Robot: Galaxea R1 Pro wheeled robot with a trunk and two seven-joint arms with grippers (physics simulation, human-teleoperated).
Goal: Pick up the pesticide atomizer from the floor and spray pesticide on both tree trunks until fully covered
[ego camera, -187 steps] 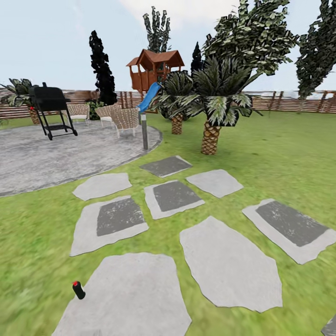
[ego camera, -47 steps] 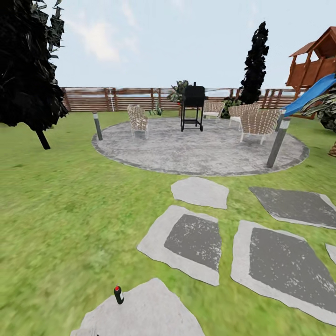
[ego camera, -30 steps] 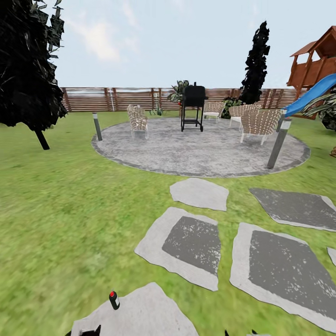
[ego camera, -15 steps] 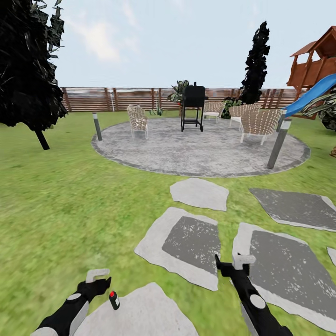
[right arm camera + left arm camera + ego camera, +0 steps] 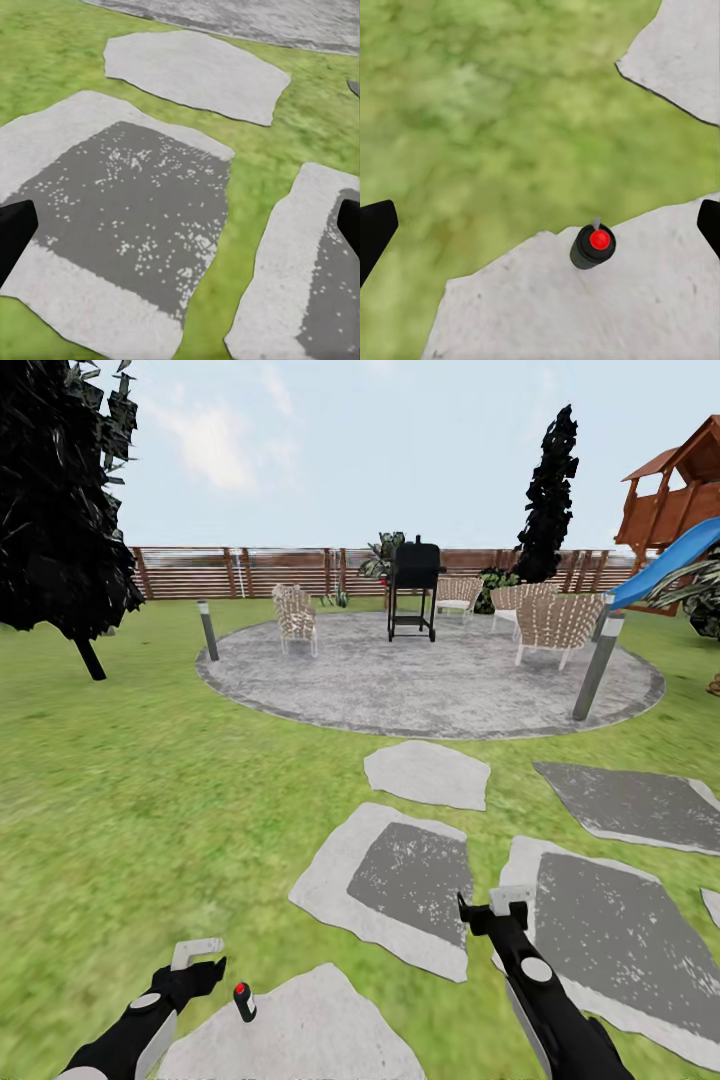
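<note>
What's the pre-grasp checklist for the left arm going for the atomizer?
1. Atomizer upright on the edge of the stone slab: ok.
2. Left gripper open, fingers wide apart: ok.
3. Atomizer between the fingers in the left wrist view: ok, though off-centre toward one side.
4. Gripper low enough to close on the body: not ok, it hangs apart from the atomizer.
5. Right gripper out of the way, over another slab: ok.
6. Nozzle direction: cannot tell.
</note>
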